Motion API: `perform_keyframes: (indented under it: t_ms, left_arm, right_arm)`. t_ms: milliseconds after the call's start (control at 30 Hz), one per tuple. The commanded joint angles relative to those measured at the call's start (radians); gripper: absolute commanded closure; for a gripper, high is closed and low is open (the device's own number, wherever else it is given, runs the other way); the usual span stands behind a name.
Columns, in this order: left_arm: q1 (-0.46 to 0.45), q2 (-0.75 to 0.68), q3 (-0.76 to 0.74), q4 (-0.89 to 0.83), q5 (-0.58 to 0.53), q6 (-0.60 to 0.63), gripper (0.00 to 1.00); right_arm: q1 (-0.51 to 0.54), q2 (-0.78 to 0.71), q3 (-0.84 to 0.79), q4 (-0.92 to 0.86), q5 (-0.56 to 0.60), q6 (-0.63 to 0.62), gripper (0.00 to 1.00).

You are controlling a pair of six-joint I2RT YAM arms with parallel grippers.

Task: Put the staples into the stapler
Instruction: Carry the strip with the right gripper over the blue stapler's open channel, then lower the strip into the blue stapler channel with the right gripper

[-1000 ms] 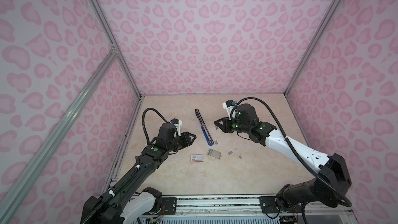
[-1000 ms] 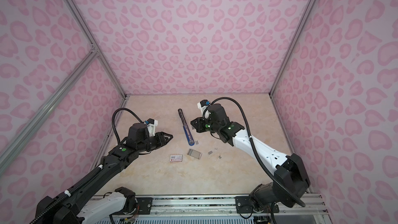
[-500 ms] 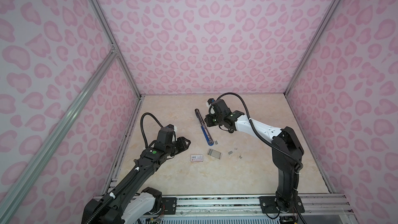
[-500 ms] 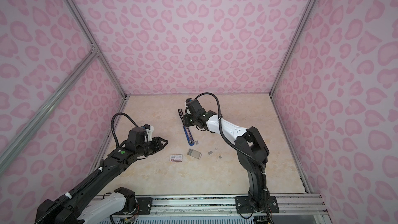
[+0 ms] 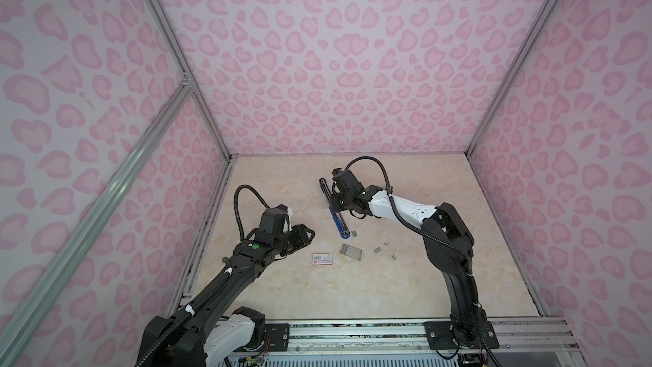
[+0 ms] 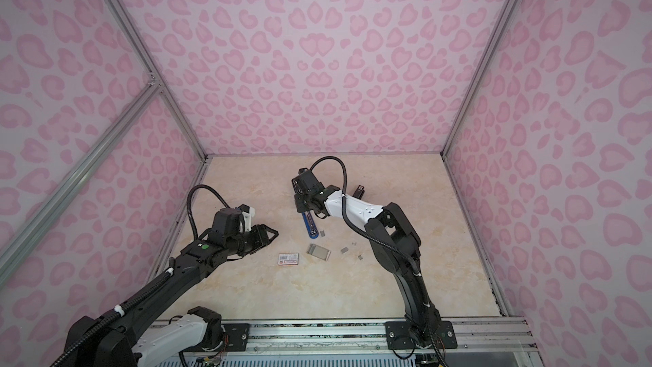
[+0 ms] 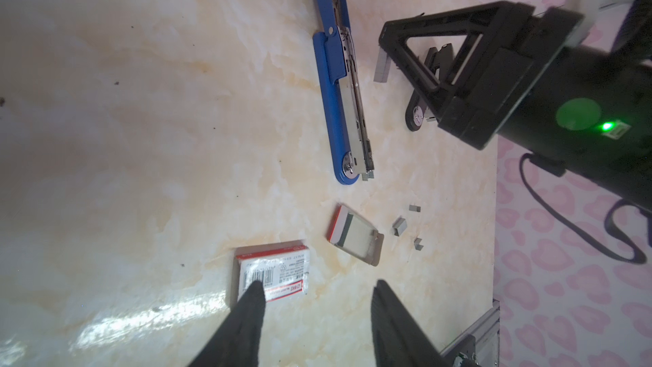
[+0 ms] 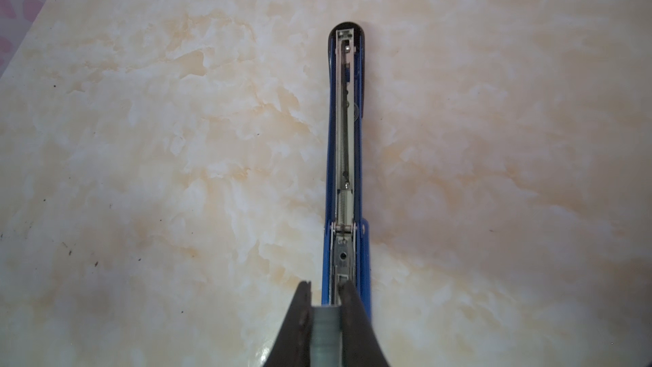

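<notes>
Right tool (image 8: 326, 293) snug around a staples strip (image 8: 326, 337), arm outstretched low over the stapler (image 8: 347, 135), seemingly aligned.

Pink walls (image 5: 352, 65) with a darker, heart-like pattern are closing in the worktop (image 5: 317, 294) on three sides. Silver metal posts (image 5: 184, 78) are running up the corners. The worktop is showing a beige marble look and is reflecting some soft light. A metal rail (image 5: 352, 330) is lying along its front edge.

stapler (image 8: 347, 157): blue, opened flat | staples (image 8: 326, 333): grey strip pinched in right fingers (image 8: 300, 315), bits loose nearby
</notes>
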Motion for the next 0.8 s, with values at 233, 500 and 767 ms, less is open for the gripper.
perform_keyframes:
  t_ms: [233, 500, 767]
  left_arm:
    - [0.000, 0.006, -0.012, 0.028, 0.018, 0.011, 0.48]
    - [0.000, 0.010, -0.012, 0.024, 0.020, 0.019, 0.48]
    - [0.000, 0.021, -0.014, 0.027, 0.025, 0.017, 0.48]
  right_arm:
    - [0.013, 0.048, 0.008, 0.043, 0.064, 0.029, 0.85]
    - [0.018, 0.067, 0.018, 0.030, 0.081, 0.022, 0.85]
    - [0.021, 0.097, 0.063, -0.036, 0.092, 0.006, 0.86]
